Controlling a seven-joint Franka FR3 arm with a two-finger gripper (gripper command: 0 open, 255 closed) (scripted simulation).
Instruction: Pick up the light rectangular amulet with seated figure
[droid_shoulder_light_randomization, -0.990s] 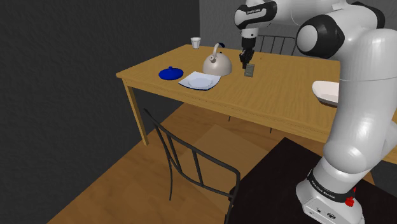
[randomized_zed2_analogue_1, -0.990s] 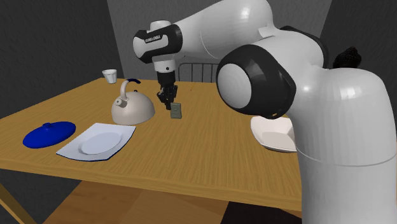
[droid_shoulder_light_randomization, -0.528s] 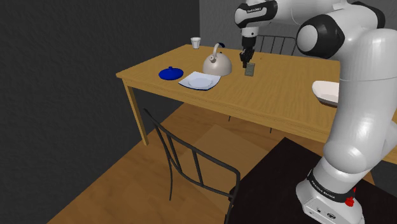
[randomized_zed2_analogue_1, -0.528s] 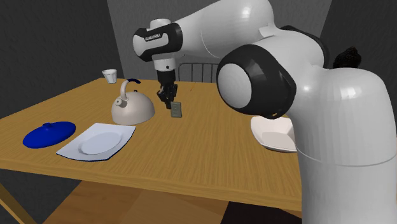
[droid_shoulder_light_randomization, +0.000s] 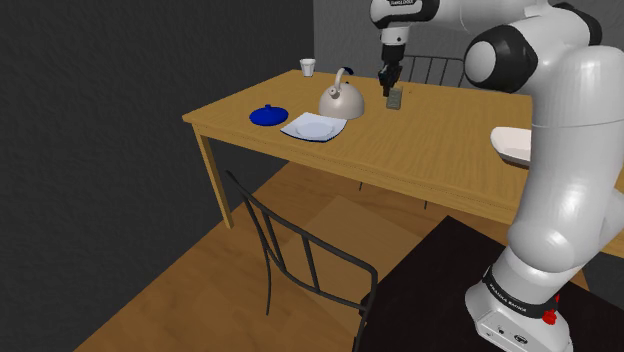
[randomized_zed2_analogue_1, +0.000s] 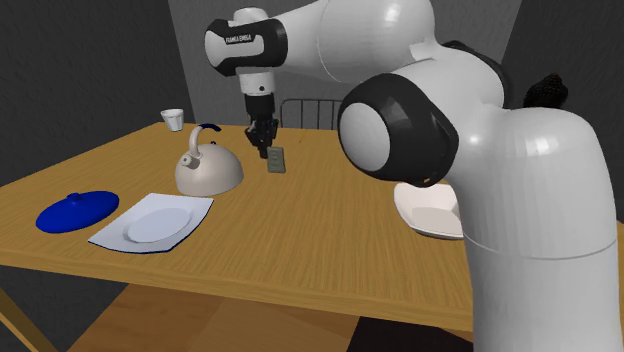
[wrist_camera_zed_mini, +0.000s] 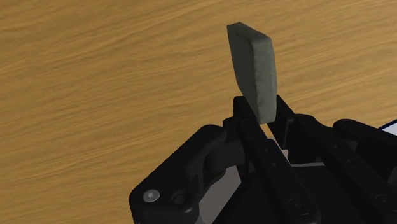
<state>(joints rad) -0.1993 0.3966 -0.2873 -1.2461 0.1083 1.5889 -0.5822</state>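
Wooden tabletop is spreading behind; centre frame, I'm pinching the grey-green rectangular amulet across its flat faces in the black two-finger gripper, against slipping.

The arm's black wrist band reads "FRANKA EMIKA".

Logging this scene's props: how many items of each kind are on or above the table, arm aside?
Cup: 1
Kettle: 1
Blue lid: 1
Square plate: 1
White dish: 1
Grey amulet, clasped in the gripper: 1
Total: 6
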